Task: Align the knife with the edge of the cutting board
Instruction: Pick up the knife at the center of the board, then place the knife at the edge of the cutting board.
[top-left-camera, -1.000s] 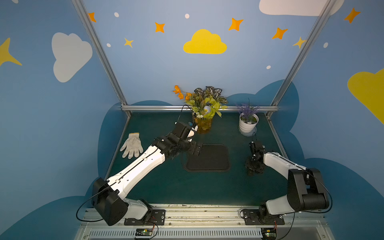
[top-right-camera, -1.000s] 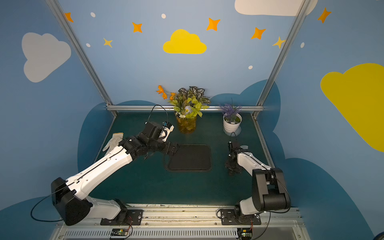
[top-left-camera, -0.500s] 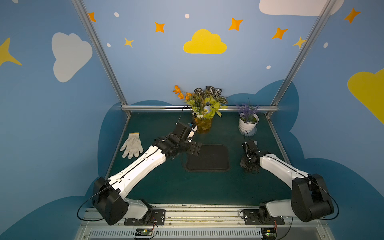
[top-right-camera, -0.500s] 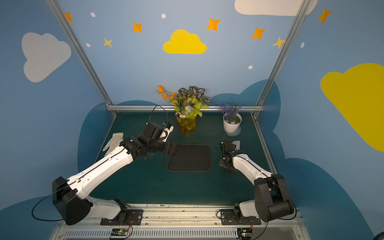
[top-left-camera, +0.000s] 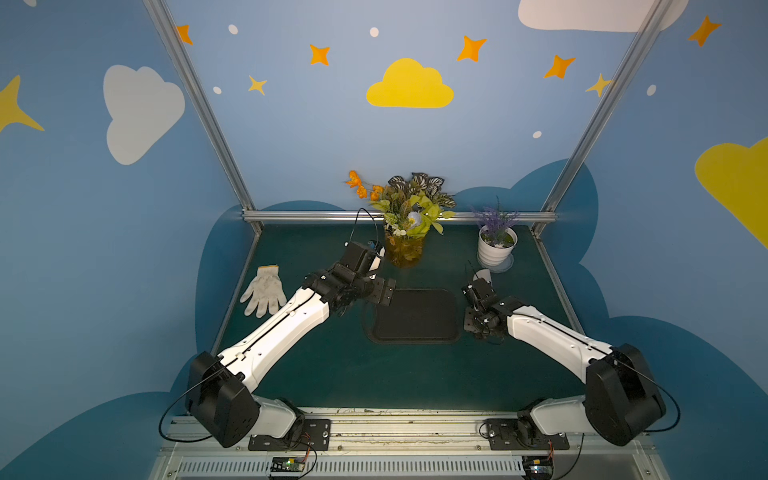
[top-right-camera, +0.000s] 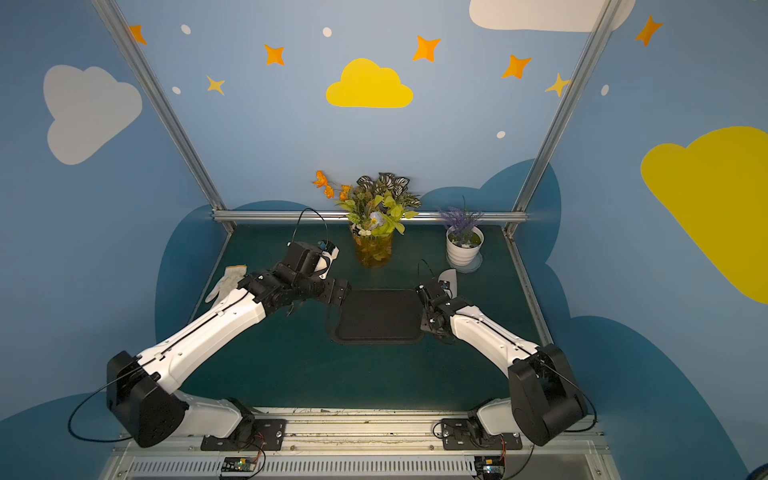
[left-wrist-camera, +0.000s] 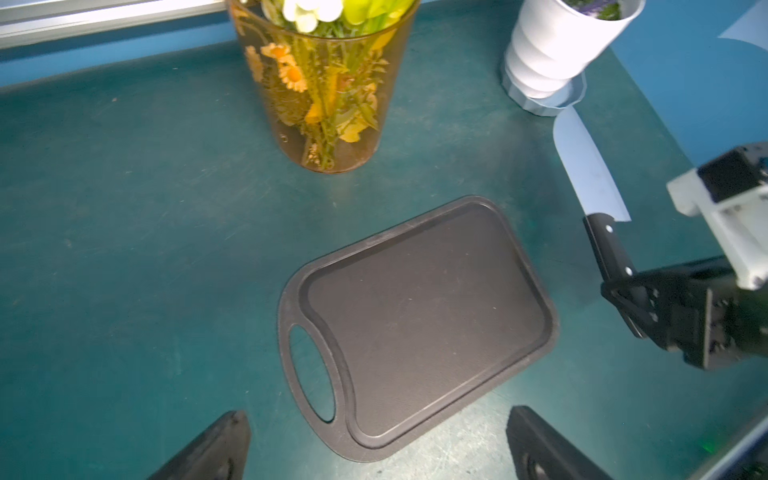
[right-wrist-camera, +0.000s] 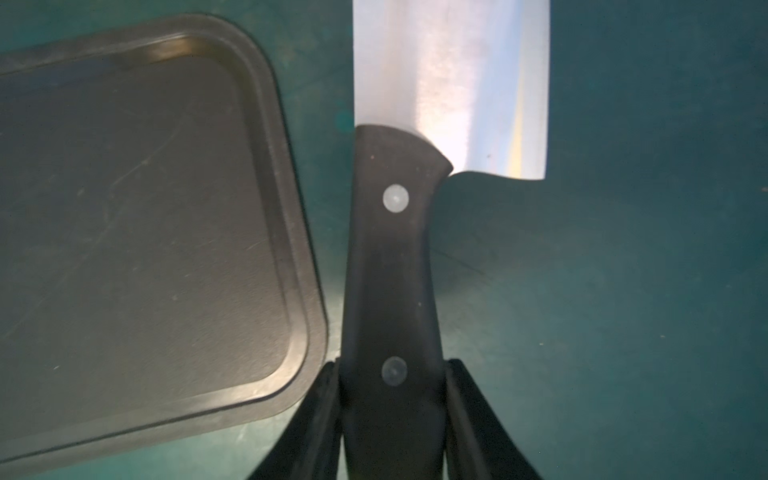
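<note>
The cutting board (top-left-camera: 415, 318) (top-right-camera: 378, 316) (left-wrist-camera: 419, 324) (right-wrist-camera: 137, 228) lies flat at the middle of the green counter (top-left-camera: 332, 365); its long sides run left to right; its handle slot is at the left end.

The amber vase of flowers (top-left-camera: 405, 249) stands just beyond the board's far edge; the white pot (top-left-camera: 496, 249) with a purple plant stands far right; the white glove (top-left-camera: 264, 291) lies at the left, well apart from the board.

The knife (left-wrist-camera: 588, 166) (right-wrist-camera: 449, 83) (top-left-camera: 483, 274) is just beside the board's right short edge, apart from it by a narrow strip of counter; the black handle points near; the blade points far, its tip close to the pot; the handle runs nearly, not exactly, along that edge; whether the knife rests on the counter cannot be told.

The right gripper (right-wrist-camera: 392, 370) (left-wrist-camera: 636, 299) pinches the near end of the knife handle, one finger on each side.

The left gripper (left-wrist-camera: 378, 419) (top-left-camera: 384, 291) is spread wide and holds nothing; it sits over the board's far-left corner.
</note>
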